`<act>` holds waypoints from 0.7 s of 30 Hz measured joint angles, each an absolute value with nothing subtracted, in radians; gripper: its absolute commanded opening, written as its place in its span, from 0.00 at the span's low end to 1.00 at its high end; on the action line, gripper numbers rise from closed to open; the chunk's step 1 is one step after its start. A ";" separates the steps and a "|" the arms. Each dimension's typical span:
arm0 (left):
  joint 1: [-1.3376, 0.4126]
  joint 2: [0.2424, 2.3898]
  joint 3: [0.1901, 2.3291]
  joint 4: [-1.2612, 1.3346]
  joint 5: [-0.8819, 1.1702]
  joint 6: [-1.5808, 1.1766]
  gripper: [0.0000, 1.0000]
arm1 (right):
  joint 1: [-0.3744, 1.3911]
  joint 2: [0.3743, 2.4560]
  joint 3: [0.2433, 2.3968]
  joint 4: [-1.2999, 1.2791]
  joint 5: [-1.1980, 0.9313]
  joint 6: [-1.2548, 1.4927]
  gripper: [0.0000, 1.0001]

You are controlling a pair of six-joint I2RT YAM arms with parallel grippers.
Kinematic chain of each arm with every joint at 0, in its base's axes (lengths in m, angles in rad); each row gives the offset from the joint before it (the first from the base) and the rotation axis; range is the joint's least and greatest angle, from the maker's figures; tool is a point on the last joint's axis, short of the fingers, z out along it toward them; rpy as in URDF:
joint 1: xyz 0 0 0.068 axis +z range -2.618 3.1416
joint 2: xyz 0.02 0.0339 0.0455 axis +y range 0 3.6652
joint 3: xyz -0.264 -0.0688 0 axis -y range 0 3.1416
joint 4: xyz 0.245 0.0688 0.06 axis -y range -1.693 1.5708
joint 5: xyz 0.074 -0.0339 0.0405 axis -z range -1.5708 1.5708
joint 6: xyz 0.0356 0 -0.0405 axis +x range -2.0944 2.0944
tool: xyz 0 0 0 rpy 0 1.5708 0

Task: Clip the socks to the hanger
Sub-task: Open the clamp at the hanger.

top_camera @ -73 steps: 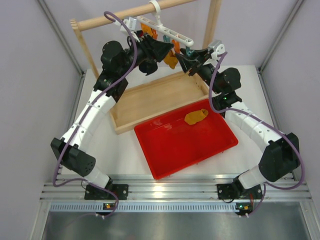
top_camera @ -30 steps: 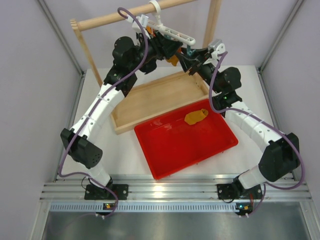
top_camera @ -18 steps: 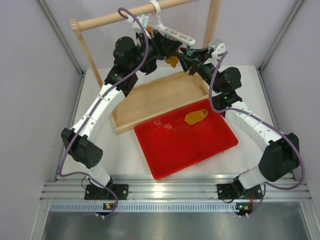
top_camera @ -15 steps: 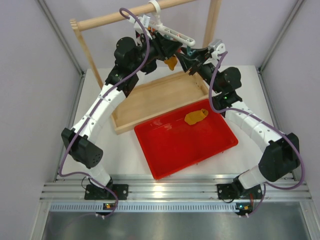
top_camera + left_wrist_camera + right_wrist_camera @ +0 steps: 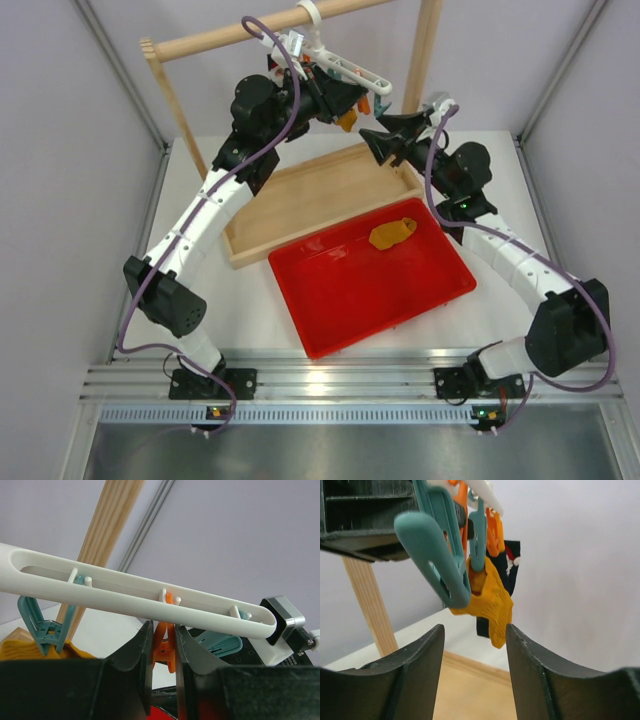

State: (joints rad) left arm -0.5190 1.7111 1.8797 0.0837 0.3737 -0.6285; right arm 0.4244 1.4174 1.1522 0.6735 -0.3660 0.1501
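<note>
Now your left claw (image 5: 163, 630) is clamped on an orange clip (image 5: 165, 652) that hangs second from the hanger's right end, its fingers pressed against the clip's two sides. Your right claw (image 5: 475, 630) sits just below the hanger's right end, fingers apart with nothing gripped between them. The first sock (image 5: 487, 605) hangs from the hanger, pinched by a teal clip (image 5: 478, 540), directly in front of that right claw. The second sock (image 5: 392, 234) lies in the red tray (image 5: 440, 290), below the hanger and nearer the arm bases, touched by neither claw.
</note>
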 measured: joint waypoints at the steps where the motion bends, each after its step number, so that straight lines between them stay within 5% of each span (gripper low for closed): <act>1: -0.519 1.711 1.880 0.084 0.374 -0.629 0.00 | 0.417 1.409 1.147 0.656 -0.376 0.153 0.54; 8: -0.519 1.711 1.880 0.084 0.374 -0.628 0.00 | 0.289 1.315 1.105 0.431 -0.541 0.125 0.74; 12: -0.519 1.711 1.880 0.084 0.374 -0.625 0.00 | 0.237 1.219 0.968 0.236 -0.570 -0.055 0.75; 17: -0.519 1.711 1.880 0.084 0.374 -0.625 0.00 | 0.233 1.242 0.873 -0.017 -0.546 -0.311 0.48; 21: -0.519 1.711 1.880 0.084 0.374 -0.622 0.00 | 0.231 1.297 0.857 -0.089 -0.446 -0.252 0.42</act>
